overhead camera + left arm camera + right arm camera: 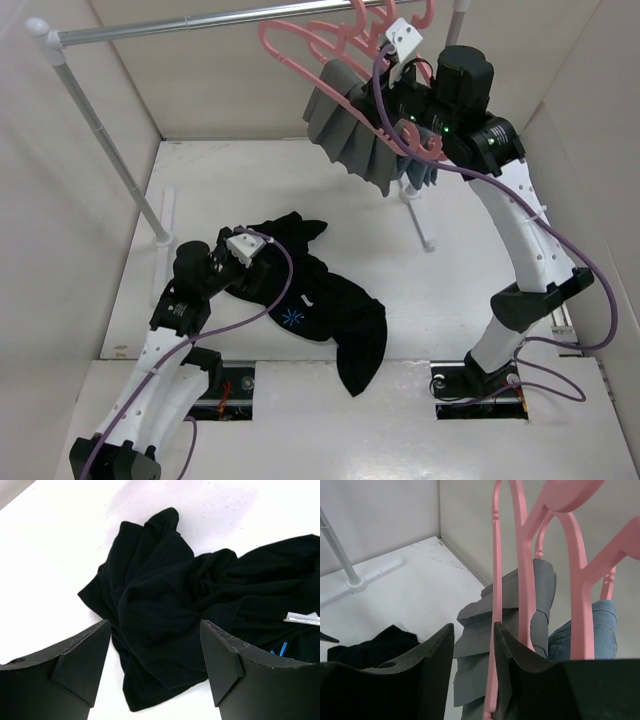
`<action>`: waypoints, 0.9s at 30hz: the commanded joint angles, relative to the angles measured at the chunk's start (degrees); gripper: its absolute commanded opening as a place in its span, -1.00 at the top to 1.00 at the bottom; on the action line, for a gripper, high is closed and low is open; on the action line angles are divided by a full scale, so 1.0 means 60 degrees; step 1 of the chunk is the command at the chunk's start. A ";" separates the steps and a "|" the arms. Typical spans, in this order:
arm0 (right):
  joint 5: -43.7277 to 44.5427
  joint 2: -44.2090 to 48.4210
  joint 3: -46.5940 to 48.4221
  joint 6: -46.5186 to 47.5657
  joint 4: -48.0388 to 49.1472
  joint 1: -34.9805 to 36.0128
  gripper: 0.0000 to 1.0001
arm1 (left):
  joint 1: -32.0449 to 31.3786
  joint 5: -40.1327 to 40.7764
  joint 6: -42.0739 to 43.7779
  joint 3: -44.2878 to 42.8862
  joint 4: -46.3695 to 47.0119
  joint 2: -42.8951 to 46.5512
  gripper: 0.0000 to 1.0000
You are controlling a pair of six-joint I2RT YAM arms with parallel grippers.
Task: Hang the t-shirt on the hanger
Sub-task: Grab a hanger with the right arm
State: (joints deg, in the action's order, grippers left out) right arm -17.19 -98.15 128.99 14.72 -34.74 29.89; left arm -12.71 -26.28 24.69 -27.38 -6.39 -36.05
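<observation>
Up close, no readable writing shows. The shirt (330,305) carries a small light-blue star (293,318) on the chest. In the left wrist view a pale tag (302,618) lies on the cloth at 3 o'clock, and its print is too small to make out.

The shirt lies crumpled on the table (250,180) at about 7 o'clock in the top view, with one end trailing toward 6. The left gripper (155,665) hangs over its bunched end with its fingers spread wide. Black folds fill the gap between them, and nothing is gripped.

At 12 o'clock a rail (200,22) crosses the scene, its post foot (160,240) standing at 9. The right gripper (473,630) is raised to the rail at 1 o'clock, among the pink hangers. Its fingers stand narrowly apart. The thin bar of the hanger (495,555) runs down through the gap, along the inner edge of the right finger and clear of the left one.

Just behind the bar hangs a grey cloth (515,610), pleated, on a thicker pink hanger (580,580). A blue cloth (602,625) hangs beyond it at 3 o'clock, so the bar is crowded closely from behind.
</observation>
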 commanded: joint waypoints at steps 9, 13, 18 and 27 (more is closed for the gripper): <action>-0.1572 0.0595 0.0694 -0.0460 0.0707 -0.0132 -0.29 | -0.0035 -0.0087 -0.0042 0.0183 0.0450 0.0193 -0.38; -0.1924 0.0815 0.0694 -0.0885 0.0926 -0.0250 -0.29 | -0.0035 -0.0175 0.0046 0.0183 0.0450 0.0193 -0.38; -0.2394 0.0816 0.0782 -0.1194 0.0927 -0.0470 -0.29 | -0.0035 -0.0175 0.0046 0.0183 0.0450 0.0106 -0.38; -0.3477 0.0816 0.0577 -0.2467 0.1410 -0.1509 -0.29 | -0.0035 -0.0175 0.0046 0.0183 0.0450 0.0106 -0.38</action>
State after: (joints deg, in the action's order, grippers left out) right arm -33.54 -94.19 131.68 4.19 -30.94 22.39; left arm -12.71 -26.39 24.97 -26.70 -5.80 -35.81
